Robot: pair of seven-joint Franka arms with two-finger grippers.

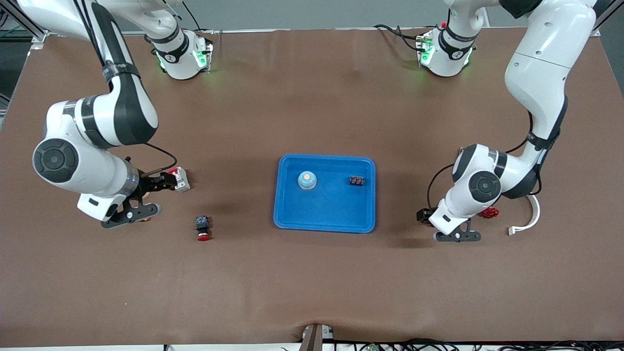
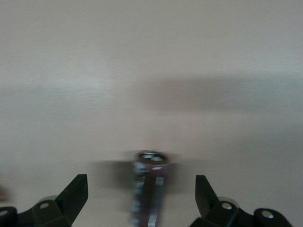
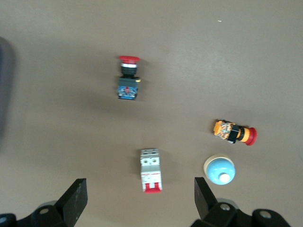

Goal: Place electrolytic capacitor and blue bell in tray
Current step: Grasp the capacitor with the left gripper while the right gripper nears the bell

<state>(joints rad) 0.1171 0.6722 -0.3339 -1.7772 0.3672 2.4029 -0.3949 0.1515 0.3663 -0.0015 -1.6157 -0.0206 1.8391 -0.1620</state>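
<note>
Lying on table: dark maroon cylindrical capacitor (image 2: 150,189), silver-capped.

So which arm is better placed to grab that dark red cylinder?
Left: the left end effector, open, straddles the dark red cylinder; the right end effector hangs over other parts.

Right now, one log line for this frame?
left pincer: open over capacitor | right pincer: open over circuit breaker, blue bell beside it | tray: pale-blue dome, dark part inside

Bright-blue tray (image 1: 292,219); maroon capacitor (image 2: 149,189); brown table (image 1: 312,282).
</note>
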